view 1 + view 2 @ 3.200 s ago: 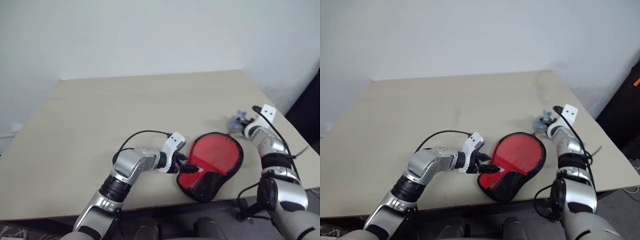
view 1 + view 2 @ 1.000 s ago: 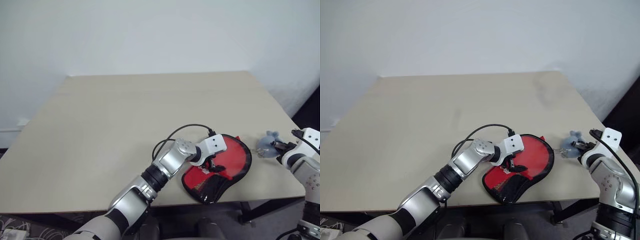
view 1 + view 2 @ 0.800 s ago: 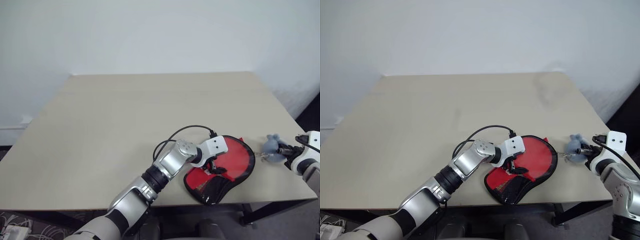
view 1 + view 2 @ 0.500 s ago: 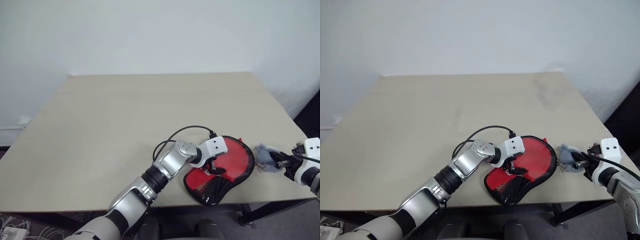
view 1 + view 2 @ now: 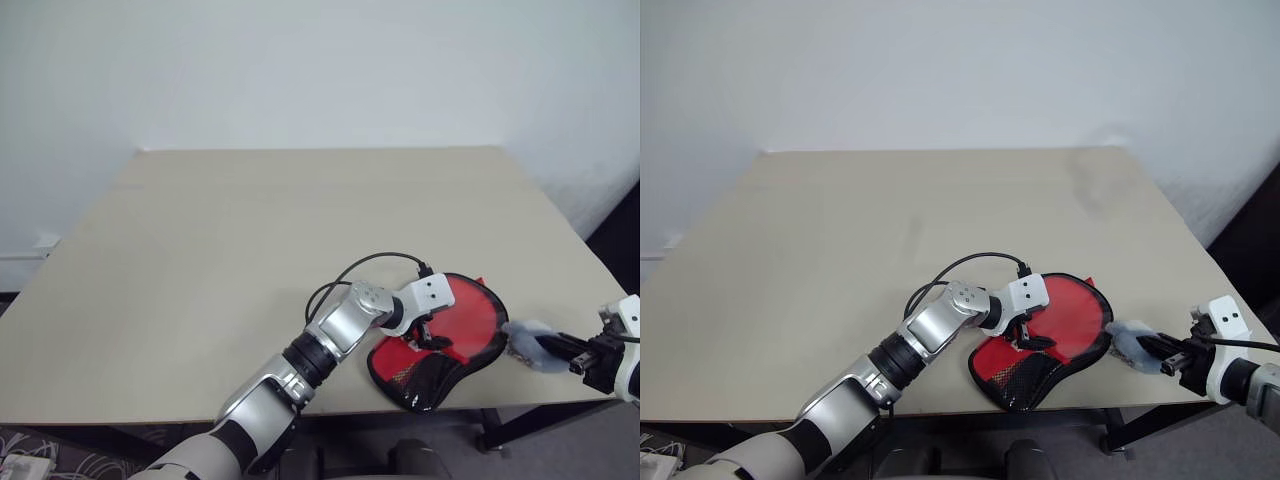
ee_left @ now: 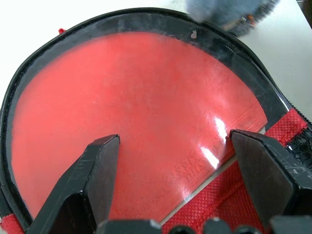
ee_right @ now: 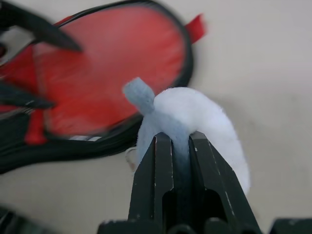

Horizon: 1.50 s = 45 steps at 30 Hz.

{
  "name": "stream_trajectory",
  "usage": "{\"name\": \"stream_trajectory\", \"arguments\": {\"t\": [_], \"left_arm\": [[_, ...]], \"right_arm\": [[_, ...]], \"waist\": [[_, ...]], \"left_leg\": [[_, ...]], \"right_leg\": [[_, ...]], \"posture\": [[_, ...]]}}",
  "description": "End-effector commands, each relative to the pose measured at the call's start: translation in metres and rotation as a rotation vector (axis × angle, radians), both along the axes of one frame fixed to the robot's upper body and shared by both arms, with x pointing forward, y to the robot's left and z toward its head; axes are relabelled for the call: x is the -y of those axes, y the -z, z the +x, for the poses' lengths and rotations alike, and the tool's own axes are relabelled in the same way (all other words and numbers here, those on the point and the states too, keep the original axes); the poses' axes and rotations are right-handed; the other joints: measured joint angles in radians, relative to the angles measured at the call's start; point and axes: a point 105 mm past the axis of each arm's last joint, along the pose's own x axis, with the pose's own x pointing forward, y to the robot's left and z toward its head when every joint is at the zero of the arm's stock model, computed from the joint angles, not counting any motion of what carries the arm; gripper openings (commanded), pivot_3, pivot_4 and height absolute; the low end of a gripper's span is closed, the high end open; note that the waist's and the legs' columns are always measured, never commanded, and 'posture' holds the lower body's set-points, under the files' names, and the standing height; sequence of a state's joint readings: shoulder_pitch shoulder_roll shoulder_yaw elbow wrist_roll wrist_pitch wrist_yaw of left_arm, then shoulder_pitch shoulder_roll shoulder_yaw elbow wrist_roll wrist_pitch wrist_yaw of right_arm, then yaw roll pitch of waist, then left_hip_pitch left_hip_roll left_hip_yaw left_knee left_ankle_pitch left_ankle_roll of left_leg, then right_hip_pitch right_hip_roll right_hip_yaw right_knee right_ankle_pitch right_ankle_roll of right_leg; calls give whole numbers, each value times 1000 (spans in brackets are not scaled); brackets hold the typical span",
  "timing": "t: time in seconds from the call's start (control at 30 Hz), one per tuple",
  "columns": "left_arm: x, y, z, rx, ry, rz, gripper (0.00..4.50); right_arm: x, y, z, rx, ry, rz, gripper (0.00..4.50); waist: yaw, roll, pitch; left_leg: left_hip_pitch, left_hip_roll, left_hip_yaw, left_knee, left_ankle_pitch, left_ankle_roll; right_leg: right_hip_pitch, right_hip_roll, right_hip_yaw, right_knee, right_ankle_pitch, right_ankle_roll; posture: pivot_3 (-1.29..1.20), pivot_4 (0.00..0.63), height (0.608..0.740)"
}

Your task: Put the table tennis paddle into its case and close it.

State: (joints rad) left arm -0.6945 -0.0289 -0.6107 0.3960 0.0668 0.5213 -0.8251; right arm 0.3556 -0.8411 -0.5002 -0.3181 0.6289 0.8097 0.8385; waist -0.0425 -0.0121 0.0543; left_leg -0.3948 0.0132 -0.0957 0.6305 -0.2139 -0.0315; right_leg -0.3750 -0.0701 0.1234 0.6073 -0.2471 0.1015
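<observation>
The paddle [image 5: 462, 320] sits inside the case [image 5: 420, 368] at the near edge of the bench [image 5: 200, 250], red face up under the clear window, black rim all round it. The step in hand looks like the zip: the fluffy grey charm [image 5: 1132, 347], just beside the case's right edge, appears to hang from the puller, though the link itself is too small to see. The right end effector [image 7: 175, 146] is clamped tight on that charm, fingers pinched together with fluff bulging either side. To do this well, the pull should run along the rim's curve, low and steady, not straight away from the case, or the pouch will drag across the bench. That is where the other arm earns its keep: the left end effector [image 6: 175, 161] is spread wide over the red face, one finger [image 6: 92, 170] near each side, seemingly pressing down to pin it. Further back, the bench lies bare.
</observation>
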Motion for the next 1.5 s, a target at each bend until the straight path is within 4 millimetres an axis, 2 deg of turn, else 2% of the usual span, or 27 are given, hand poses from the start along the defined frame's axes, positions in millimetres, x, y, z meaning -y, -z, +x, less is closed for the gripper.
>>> {"name": "stream_trajectory", "arguments": {"t": [0.03, 0.13, 0.53, 0.73, 1.07, 1.23, 1.37, 1.5], "left_arm": [[-25, 43, -5, -81, -46, 176, 3869], [-25, 43, -5, -81, -48, 177, 3869], [-26, 42, -1, -81, -52, 180, 3869], [-24, 41, -1, -84, -51, 179, 3869], [-25, 41, -1, -96, -64, 175, 3869], [-25, 41, 0, -101, -71, 174, 3869], [-26, 40, 1, -98, -76, 174, 3869], [-28, 40, 3, -93, -85, 174, 3869]], "right_arm": [[-24, -7, -13, -26, -131, 36, 25], [-46, -3, -25, -66, -222, 53, 25], [-107, -5, -55, -132, -469, 189, 25], [-129, -2, -74, -191, -592, 236, 25], [-149, -21, -93, -215, -706, 344, 25], [-149, -24, -86, -197, -721, 340, 25], [-131, -14, -51, -135, -616, 254, 25], [-124, -3, -40, -127, -561, 227, 25]], "waist": [[0, 0, 0], [-1, -2, -1], [-1, -6, -4], [0, -8, -5], [0, -12, -7], [-1, -13, -7], [-3, -14, -7], [-3, -14, -7]], "left_leg": [[0, 0, 0, 0, 0, 0], [0, 0, 0, 1, 0, 0], [0, 0, 0, 1, -1, -1], [0, 0, 0, 1, -1, -1], [0, 0, 0, 3, -1, -1], [1, 1, 0, 4, -1, -1], [1, 1, 0, 4, -2, -1], [0, 1, 0, 6, -2, -1]], "right_leg": [[0, 0, 0, 0, 0, 0], [0, 0, 0, 0, 0, 0], [0, 0, 0, 0, 0, 0], [0, 0, -1, 0, 0, 0], [1, 0, -1, 0, 0, 0], [1, 0, -1, 0, 0, 0], [1, 0, -1, 0, 0, 0], [2, 0, -1, 0, 0, 0]], "posture": [[0, 0, 740], [0, 0, 740], [0, 0, 740], [0, 0, 740], [0, 0, 740], [0, 0, 740], [0, 0, 740], [0, 0, 740]]}}
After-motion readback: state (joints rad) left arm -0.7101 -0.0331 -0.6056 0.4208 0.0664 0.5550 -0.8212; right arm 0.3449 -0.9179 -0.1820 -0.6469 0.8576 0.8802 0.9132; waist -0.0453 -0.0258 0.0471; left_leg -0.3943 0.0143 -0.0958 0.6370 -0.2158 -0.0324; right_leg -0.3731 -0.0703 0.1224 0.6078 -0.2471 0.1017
